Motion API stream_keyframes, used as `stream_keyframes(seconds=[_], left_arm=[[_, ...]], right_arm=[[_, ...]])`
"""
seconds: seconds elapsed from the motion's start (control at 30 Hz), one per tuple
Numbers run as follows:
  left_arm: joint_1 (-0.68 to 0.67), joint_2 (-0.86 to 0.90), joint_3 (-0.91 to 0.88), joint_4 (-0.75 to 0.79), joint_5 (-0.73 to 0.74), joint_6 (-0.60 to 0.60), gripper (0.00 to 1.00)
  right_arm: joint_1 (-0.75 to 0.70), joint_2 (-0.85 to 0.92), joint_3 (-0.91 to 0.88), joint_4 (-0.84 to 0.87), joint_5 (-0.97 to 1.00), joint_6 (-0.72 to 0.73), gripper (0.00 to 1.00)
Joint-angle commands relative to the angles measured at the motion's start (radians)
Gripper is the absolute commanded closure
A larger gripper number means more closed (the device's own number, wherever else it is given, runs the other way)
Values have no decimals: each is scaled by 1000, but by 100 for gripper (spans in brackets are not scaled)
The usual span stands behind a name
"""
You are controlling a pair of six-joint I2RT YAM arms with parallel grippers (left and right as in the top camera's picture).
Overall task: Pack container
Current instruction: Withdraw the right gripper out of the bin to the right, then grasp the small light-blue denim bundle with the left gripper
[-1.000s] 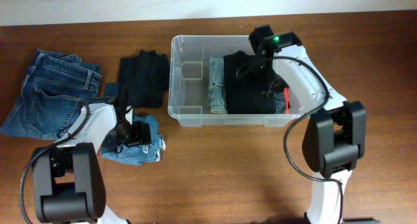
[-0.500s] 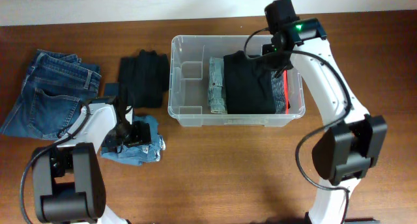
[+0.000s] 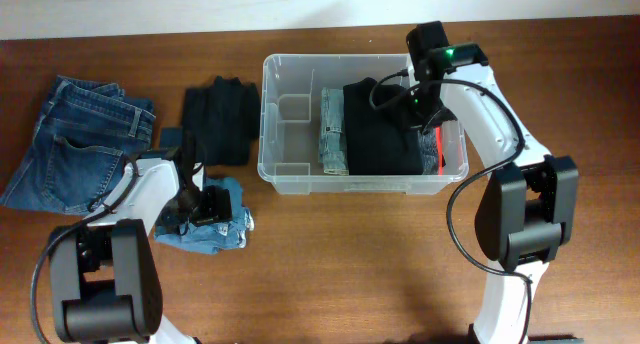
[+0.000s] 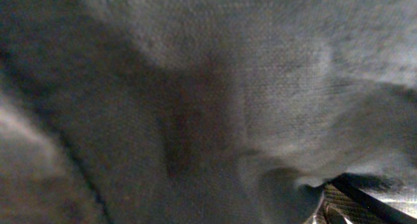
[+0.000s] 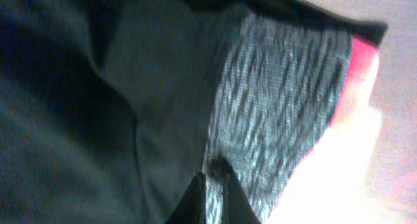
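Observation:
The clear container stands at the table's middle. Inside it, from left to right, lie a folded light denim piece, a black garment and a grey and red garment. My right gripper reaches down into the bin's right end. It is shut, and its tips touch the grey patterned cloth next to the black fabric. My left gripper stands open, pressed into a crumpled light blue jeans pile left of the bin. Grey-blue cloth fills the left wrist view and hides the fingers.
A pair of dark blue jeans lies spread at the far left. A folded black garment sits between them and the bin. The table's back edge meets a white wall.
The right arm lifted its wrist toward the bin's back right corner, then settled over the grey and red garment. Its gripper stayed shut. The left arm has not moved.

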Motion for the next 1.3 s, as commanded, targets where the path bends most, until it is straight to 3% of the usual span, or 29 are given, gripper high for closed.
stream_keyframes(seconds=[0.0,0.23,0.43,0.5,0.57,0.6,0.63,0.9,1.27], left_arm=[[-3,24,1,0,-6,13,0],[-3,24,1,0,-6,13,1],[-3,24,1,0,-6,13,1],[-3,24,1,0,-6,13,1],[-3,24,1,0,-6,13,1],[-3,24,1,0,-6,13,0],[-3,24,1,0,-6,13,1],[-3,24,1,0,-6,13,1],[-3,24,1,-32,-40,36,1]], right_arm=[[2,-57,115,-39,-9,-7,96],[-37,-190,301,-153,0,-7,96],[-198,-286,316,-220,0,-8,95],[-272,-292,316,-256,-1,-8,88],[-353,-290,314,-295,-1,-8,51],[-388,-287,309,-308,-1,-8,19],[-420,-284,304,-319,-1,-8,1],[-642,-267,285,-345,-8,-8,1],[-711,-267,285,-345,-8,-8,1]])
